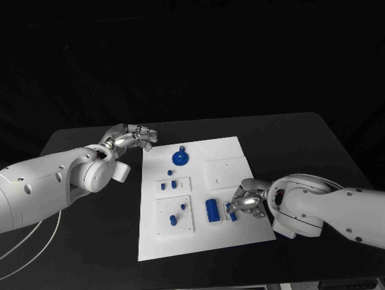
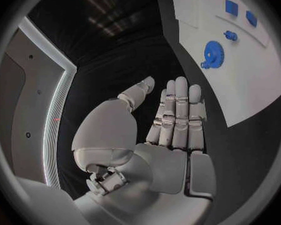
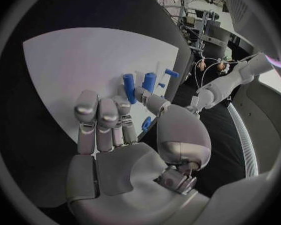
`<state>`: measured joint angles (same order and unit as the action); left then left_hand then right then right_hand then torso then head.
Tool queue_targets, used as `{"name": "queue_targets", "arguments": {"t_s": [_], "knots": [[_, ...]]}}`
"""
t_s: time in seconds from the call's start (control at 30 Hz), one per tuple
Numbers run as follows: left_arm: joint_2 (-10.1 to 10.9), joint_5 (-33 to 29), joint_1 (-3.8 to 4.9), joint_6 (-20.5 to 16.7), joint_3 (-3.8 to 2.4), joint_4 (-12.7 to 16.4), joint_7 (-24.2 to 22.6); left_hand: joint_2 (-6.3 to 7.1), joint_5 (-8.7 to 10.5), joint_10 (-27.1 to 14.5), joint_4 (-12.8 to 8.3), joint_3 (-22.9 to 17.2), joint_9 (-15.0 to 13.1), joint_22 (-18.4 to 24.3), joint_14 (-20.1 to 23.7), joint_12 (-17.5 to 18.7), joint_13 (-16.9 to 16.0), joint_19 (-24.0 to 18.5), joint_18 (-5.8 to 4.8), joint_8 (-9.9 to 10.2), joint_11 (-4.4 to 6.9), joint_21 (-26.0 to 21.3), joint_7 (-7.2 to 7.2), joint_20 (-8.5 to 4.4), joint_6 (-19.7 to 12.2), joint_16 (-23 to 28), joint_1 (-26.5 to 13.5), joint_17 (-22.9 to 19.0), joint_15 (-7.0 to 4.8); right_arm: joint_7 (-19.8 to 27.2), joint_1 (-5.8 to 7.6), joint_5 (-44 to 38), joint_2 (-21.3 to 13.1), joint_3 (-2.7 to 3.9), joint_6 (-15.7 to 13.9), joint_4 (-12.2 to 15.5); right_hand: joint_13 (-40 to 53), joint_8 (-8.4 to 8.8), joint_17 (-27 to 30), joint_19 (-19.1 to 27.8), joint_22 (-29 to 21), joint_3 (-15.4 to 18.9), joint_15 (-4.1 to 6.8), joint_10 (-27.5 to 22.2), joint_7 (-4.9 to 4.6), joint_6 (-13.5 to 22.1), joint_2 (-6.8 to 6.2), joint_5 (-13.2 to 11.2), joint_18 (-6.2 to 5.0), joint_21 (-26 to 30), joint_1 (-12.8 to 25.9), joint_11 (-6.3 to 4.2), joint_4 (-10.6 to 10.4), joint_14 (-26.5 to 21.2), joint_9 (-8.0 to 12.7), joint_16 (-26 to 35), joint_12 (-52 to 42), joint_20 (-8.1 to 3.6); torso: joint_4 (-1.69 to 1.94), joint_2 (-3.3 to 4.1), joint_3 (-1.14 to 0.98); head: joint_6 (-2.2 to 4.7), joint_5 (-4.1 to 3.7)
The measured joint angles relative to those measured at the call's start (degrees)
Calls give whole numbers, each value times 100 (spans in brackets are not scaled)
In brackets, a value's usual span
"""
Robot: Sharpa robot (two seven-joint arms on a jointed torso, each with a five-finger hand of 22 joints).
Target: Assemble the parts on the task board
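The white task board (image 1: 212, 238) lies in the middle of the black table (image 1: 306, 139). The blue gear (image 1: 181, 157) lies on the board at about 11 o'clock. The left hand (image 1: 133, 137) is off the board, near its 10 o'clock corner, with straight fingers and nothing in it. The right hand (image 1: 247, 202) is at the 4 o'clock edge, fingers around a small blue peg (image 3: 128, 88), beside the blue cylinder (image 1: 213, 210); whether it really grips the peg I cannot tell.

Matt black worktop (image 1: 88, 241); smooth white matt task board (image 1: 223, 151); glossy blue plastic parts (image 1: 181, 158); metallic silver hands (image 1: 137, 136), glossy white arm shells (image 1: 36, 193).
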<state>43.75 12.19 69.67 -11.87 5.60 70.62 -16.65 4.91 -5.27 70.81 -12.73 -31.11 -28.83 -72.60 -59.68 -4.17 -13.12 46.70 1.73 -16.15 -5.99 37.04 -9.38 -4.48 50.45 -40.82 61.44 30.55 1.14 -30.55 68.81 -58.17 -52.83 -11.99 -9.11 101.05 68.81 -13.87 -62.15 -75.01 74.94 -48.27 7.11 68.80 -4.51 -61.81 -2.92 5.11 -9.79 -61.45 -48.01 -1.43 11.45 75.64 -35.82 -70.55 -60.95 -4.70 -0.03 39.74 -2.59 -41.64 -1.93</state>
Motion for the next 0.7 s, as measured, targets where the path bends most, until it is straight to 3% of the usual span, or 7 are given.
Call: {"name": "queue_targets", "arguments": {"t_s": [0.33,0.7], "knots": [[2,0,0,3,1,0,2,0,0,0,14,14,0,1,0,0,0,20,-1,0,0,0,-21,19,-21,0,0,0,0,-5,23,77,9,9,-10,-25,-5,-33,0,-2,0,51,-9,1,0,-31,-106,-90,0,0,224,0,-45,9,48,0,0,1,1,0,6,4,4],[2,0,0,6,1,0,3,-20,0,0,13,13,-1,-5,0,0,0,20,59,0,0,0,-21,20,-21,0,-20,5,0,-5,32,91,29,13,-7,-38,-5,-27,0,-11,-1,250,5,1,-13,-43,-337,-133,-1,0,400,0,-118,-2,113,0,0,10,1,0,6,0,19]]}}
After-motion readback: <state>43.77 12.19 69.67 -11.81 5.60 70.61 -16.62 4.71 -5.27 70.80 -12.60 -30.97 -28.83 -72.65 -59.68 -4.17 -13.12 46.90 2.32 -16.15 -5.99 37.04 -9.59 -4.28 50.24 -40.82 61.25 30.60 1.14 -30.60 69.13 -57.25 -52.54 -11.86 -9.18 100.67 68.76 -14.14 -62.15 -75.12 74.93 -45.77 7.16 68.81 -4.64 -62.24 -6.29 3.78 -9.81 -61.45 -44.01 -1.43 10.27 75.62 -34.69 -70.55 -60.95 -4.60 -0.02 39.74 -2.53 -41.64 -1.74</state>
